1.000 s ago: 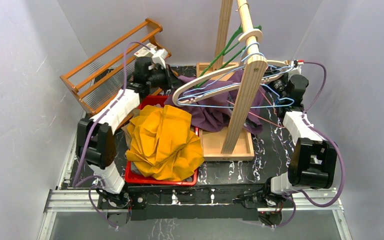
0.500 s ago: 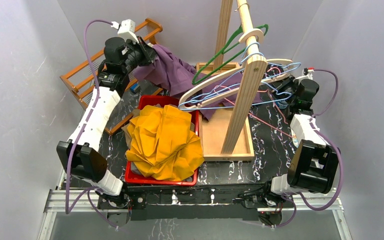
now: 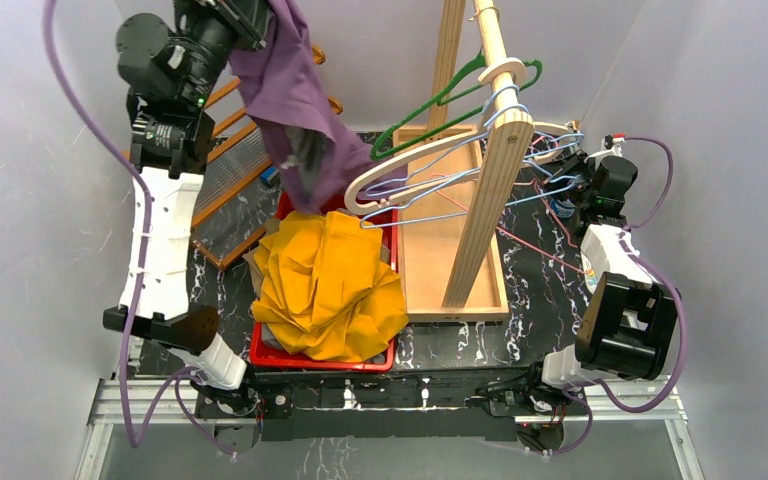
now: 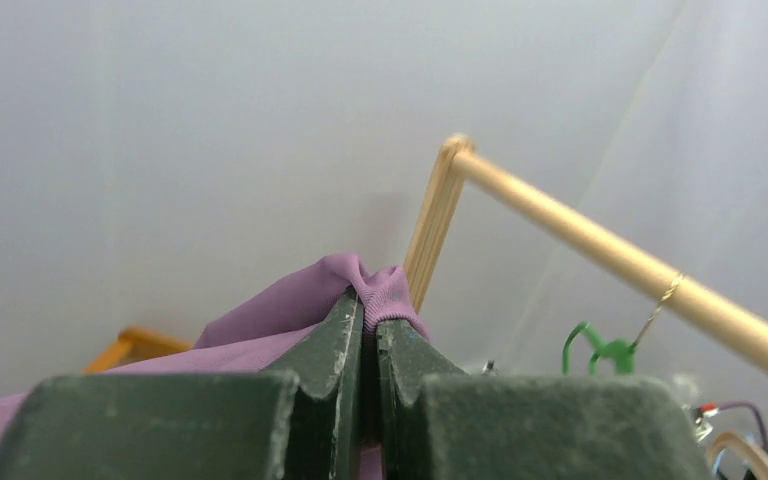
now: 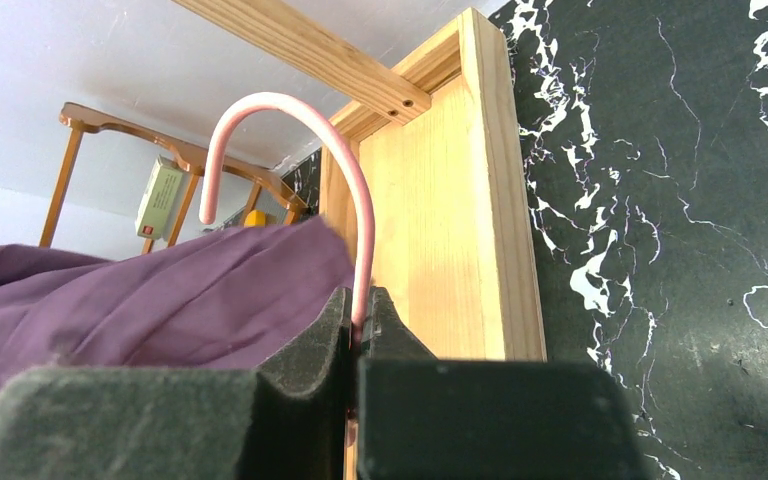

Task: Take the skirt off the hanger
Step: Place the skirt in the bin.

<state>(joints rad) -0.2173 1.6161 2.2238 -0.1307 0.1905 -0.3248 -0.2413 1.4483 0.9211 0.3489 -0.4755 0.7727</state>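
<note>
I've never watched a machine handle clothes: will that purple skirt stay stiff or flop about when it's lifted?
Probably floppy: the purple skirt hangs limp in folds from the left claw. Likely light, since one small pinch carries it. It could snag on the wooden hanger beside it.

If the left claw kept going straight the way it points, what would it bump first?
Besides the purple skirt it pinches, the left gripper would probably meet the rack's wooden post, just right of its line; otherwise the white wall behind. Depth is unclear.
</note>
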